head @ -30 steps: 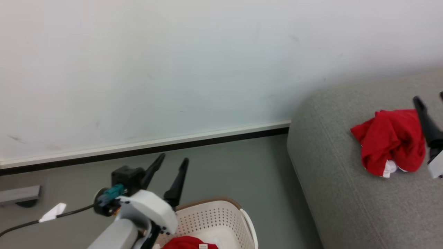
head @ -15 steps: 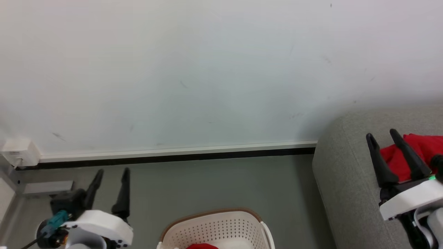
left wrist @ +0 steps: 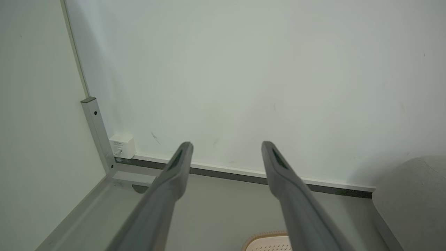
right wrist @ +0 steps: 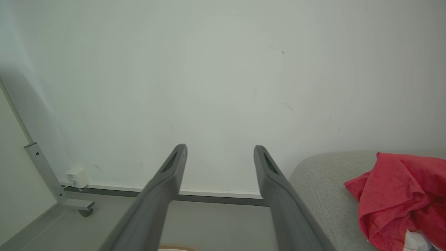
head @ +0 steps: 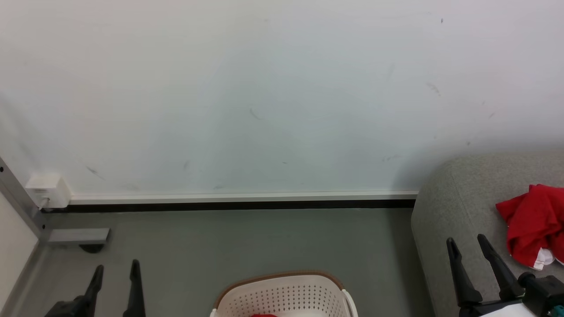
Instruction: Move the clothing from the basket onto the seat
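Clothing (head: 533,224) lies crumpled on the seat (head: 458,198) at 3 o'clock in the head view: soft red folds with a white patch at the lower edge (the right wrist view brings those folds closer). A red sliver (head: 264,315) sits inside the basket (head: 282,295) at 6 o'clock, which is perforated cream plastic with a brown rim. The seat is grey woven fabric with a rounded corner. The left hand (head: 116,265) at 7 o'clock and the right hand (head: 466,240) at 4 o'clock both gape wide and grasp nothing. The left wrist view adds a white box (left wrist: 122,146) low on the wall.
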